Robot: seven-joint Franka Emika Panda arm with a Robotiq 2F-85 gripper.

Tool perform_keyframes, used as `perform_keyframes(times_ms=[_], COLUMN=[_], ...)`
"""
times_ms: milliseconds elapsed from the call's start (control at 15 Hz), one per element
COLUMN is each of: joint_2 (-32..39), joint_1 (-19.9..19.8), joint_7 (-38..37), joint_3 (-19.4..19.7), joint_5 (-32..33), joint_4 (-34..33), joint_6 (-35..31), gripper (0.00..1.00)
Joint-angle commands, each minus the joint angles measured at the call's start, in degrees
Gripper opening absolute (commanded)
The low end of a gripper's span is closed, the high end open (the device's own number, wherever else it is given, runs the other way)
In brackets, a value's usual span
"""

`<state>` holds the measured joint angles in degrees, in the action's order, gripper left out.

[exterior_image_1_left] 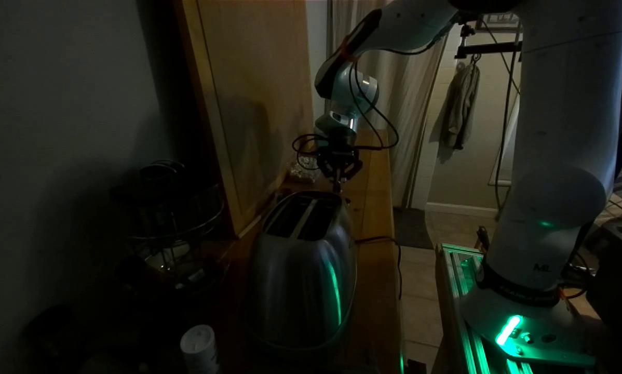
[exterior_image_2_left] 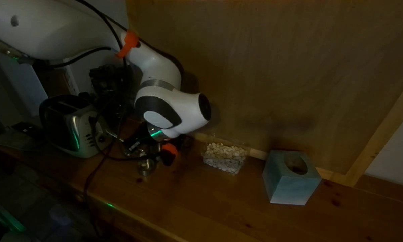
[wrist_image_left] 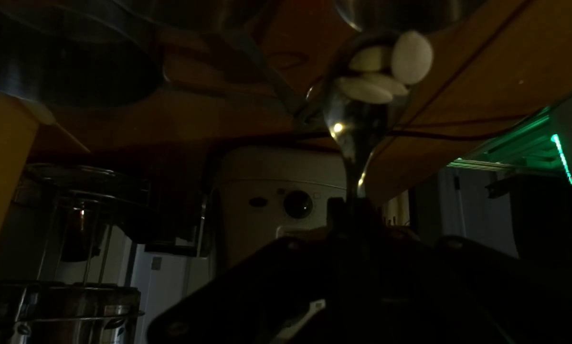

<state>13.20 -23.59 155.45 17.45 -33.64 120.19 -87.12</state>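
in the wrist view, the gripper (wrist_image_left: 355, 205) stood narrow, pinched tight on a metal spoon (wrist_image_left: 357, 148). the spoon's bowl reached away from the grip and carried a few pale, flat pieces (wrist_image_left: 365, 91), one of them standing proud at the rim. just past the bowl, a shiny metal vessel (wrist_image_left: 405, 12) was cut off by the edge; whether the spoon touched it could not be told. a larger dark metal vessel (wrist_image_left: 66, 71) showed toward the opposite corner. behind the spoon stood the toaster (wrist_image_left: 248, 167), its round black knob (wrist_image_left: 298, 204) showing, and a wire rack (wrist_image_left: 95, 174) stood beside it.

in an exterior view, the arm (exterior_image_1_left: 415, 26) reached over the wooden counter (exterior_image_1_left: 376, 208), and the gripper pointed down just beyond the far end of the toaster, whose two slots (exterior_image_1_left: 321, 218) faced up. the spoon was too small and dark to make out there. a tall wooden panel (exterior_image_1_left: 259, 104) rose along the counter, and a white cylinder (exterior_image_1_left: 199, 345) stood near the toaster.

in an exterior view, the gripper was mostly lost in shadow below the arm, among black cables (exterior_image_2_left: 120, 158), with a metal cup (exterior_image_2_left: 146, 166) just beside it. a clear container (exterior_image_2_left: 223, 165) of whitish bits (exterior_image_2_left: 223, 151) stood by the panel, between that cup and a pale blue box (exterior_image_2_left: 290, 185) with an oval hole in its top.
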Motion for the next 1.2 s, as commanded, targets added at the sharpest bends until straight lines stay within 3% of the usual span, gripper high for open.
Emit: perform_keyframes(times_ms=[0, 1133], joint_2=[2.5, 9.2], joint_1=[-1.4, -4.5], joint_7=[2.3, 0.1], joint_3=[-0.2, -0.4], joint_5=[-1.3, -4.0], joint_4=[-3.0, -7.7], joint_6=[3.3, 8.6], gripper=[0.02, 0.02])
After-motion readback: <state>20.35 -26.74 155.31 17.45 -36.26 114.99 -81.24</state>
